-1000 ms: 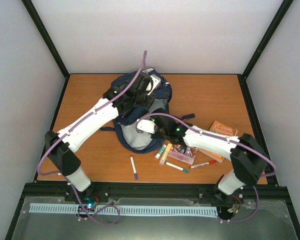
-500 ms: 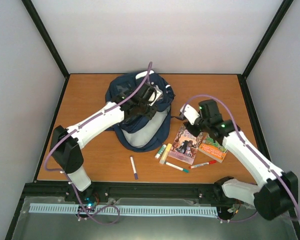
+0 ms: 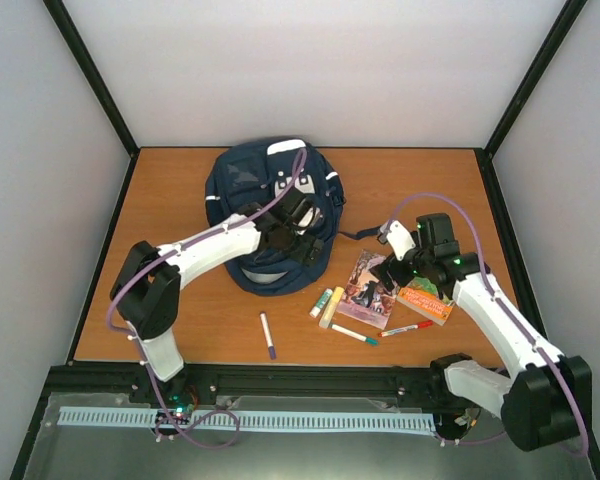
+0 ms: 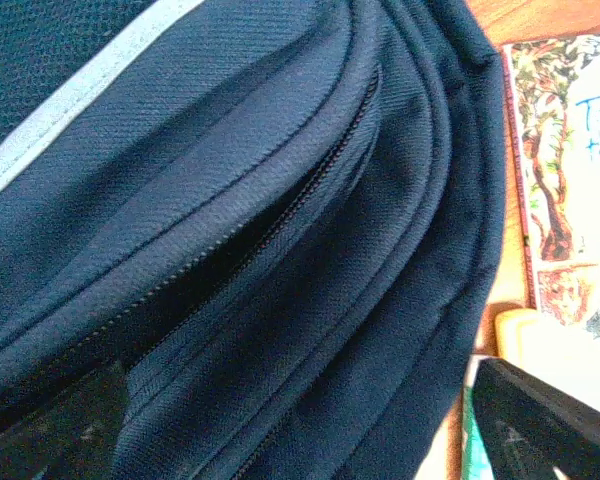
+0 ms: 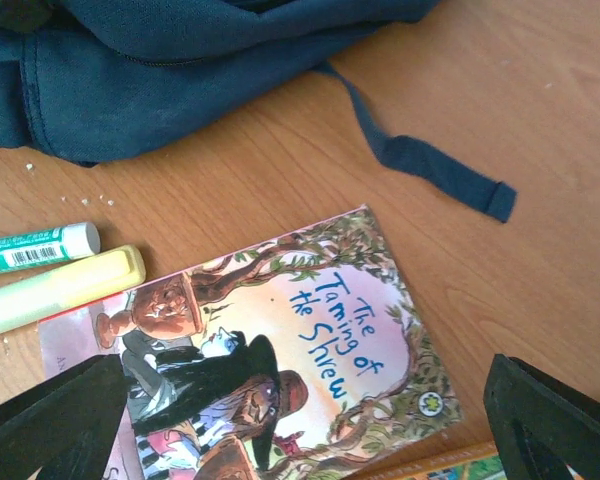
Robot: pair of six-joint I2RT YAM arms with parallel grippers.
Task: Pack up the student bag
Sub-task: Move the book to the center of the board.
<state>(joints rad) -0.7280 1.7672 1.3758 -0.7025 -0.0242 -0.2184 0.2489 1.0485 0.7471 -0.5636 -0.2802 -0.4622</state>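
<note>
Student bag (image 3: 248,182) lies far-centre on the table (image 3: 430,190). Left gripper (image 3: 300,235) sits over its near-right zip seam, fingers spread (contact probable, unconfirmed). Right gripper (image 3: 388,272), jaws apart, hovers above a book (image 5: 310,360) beside the bag.

On the table (image 3: 175,195), right of the middle, a picture book (image 3: 368,292) lies by an orange book (image 3: 430,303), a green marker (image 3: 321,302) and a yellow marker (image 3: 331,307) at its left, a purple pen (image 3: 267,335) lower left.
</note>
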